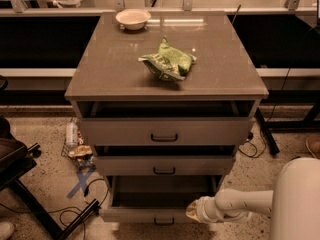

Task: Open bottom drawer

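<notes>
The bottom drawer [131, 214] of the grey-beige cabinet stands pulled out, its plain inside showing and its small black bar handle [164, 221] at the lower edge of the view. My gripper [195, 211] is at the end of the white arm coming in from the right. It sits at the drawer's front right top edge, right of the handle. The middle drawer [165, 165] and top drawer [165, 131] above are each pulled out a little.
A green crumpled bag [167, 63] and a white bowl [133, 18] lie on the cabinet top [100, 74]. Litter and a bottle [73, 134] lie on the floor at left, with cables and a dark stand [30, 194]. Blue tape marks the floor [80, 181].
</notes>
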Available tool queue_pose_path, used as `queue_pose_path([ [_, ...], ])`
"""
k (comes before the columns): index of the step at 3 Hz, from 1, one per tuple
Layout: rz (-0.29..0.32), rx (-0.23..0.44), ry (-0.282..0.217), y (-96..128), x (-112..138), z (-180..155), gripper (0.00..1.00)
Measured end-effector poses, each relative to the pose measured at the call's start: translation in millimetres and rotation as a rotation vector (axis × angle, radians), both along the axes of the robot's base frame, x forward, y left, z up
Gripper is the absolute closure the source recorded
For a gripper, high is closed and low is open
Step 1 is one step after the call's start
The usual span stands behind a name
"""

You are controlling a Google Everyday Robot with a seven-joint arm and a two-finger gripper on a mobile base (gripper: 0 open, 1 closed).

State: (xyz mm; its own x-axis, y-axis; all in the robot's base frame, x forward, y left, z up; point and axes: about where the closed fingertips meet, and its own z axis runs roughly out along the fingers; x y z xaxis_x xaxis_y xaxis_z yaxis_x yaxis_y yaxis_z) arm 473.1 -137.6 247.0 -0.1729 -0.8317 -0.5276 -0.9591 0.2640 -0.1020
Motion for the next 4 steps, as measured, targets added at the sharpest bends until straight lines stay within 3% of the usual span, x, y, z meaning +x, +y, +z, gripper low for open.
queue_pose_path([
  [1,0.002,0.001,0.002,1.3,-0.7,-0.7,0.13],
  [2,-0.001,0.002,0.011,2.0,-2.0,-3.9,0.00],
  [3,-0.011,0.002,0.029,0.9,-3.4,-9.5,0.00],
  [4,0.004,0.006,0.077,-0.2,-9.4,-36.4,0.00],
])
